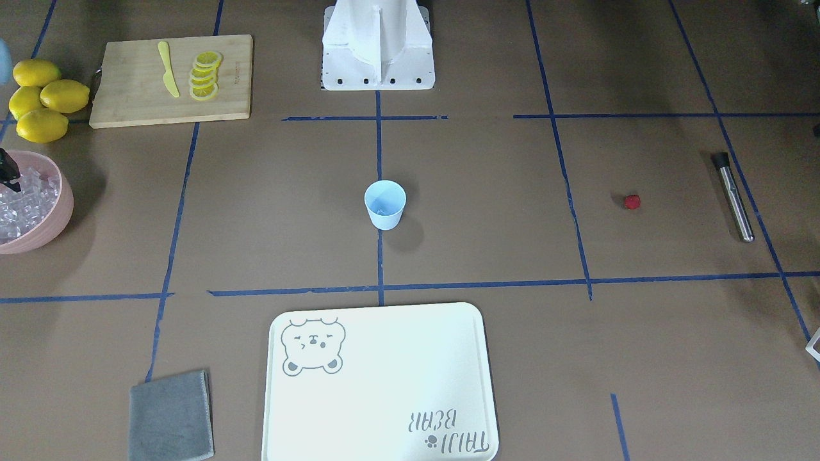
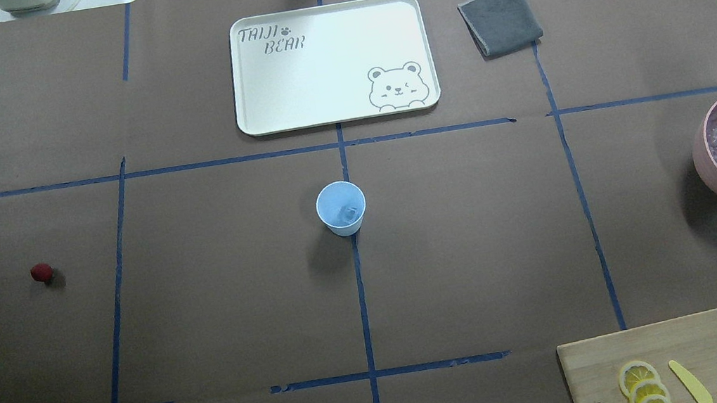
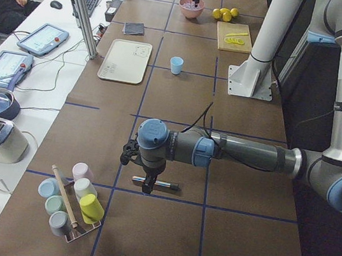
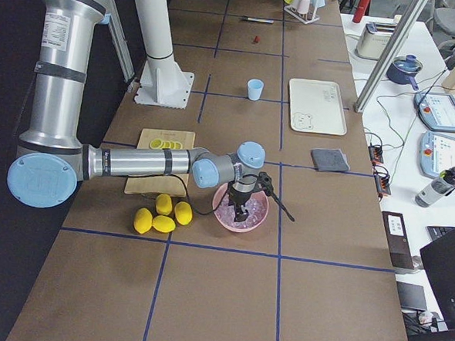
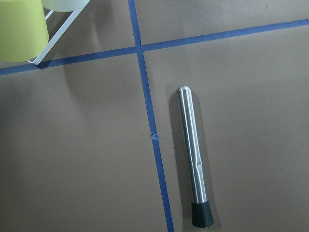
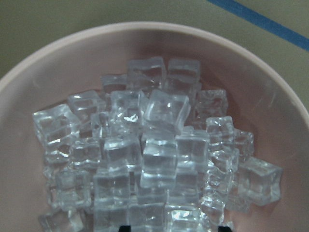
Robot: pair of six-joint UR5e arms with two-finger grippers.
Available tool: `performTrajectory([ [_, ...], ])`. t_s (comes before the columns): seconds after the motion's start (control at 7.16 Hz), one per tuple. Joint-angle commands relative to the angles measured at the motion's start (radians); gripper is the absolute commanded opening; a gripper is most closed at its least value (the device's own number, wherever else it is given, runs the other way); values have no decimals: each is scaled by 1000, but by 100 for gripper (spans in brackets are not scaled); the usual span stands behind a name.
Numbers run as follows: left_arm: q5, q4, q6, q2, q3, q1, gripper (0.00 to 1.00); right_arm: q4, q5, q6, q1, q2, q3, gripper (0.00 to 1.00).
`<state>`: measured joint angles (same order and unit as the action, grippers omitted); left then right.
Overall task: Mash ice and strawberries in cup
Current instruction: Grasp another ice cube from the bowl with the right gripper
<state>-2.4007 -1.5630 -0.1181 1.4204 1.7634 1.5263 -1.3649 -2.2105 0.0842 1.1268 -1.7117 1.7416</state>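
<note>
two things are waiting apart in the front-facing view: the light-blue cup is standing upright at the table's centre, where either arm can reach it. the strawberry is lying well off toward our left arm's side, near the steel muddler. at that view's left edge our right gripper is hovering inside the pink bowl of ice.

from overhead we are seeing one cube lying in the cup, so we are judging this reach as a fetch for more.

in the exterior left view our left gripper is hanging just over the muddler, likely lining up to take the mashing tool. its fingers are parted wide.

the exterior right view is showing the right arm stretching low over the bowl, beside the lemons.

the left wrist camera is looking straight down on the muddler lying flat, with no finger in sight.

the right wrist camera is showing two dark fingertips spread wide above the heap, gripping nothing.
</note>
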Motion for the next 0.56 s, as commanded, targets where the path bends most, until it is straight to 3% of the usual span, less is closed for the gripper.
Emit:
performTrajectory([
  [0.0, 0, 0, 0, 0, 1, 0, 100, 0, 0, -9, 1, 3, 7, 24],
  [0.14, 0, 0, -2, 0, 1, 0, 100, 1, -1, -12, 5, 3, 15, 5],
  [0.42, 0, 1, -2, -1, 1, 0, 100, -3, -9, 0, 22, -14, 89, 0],
])
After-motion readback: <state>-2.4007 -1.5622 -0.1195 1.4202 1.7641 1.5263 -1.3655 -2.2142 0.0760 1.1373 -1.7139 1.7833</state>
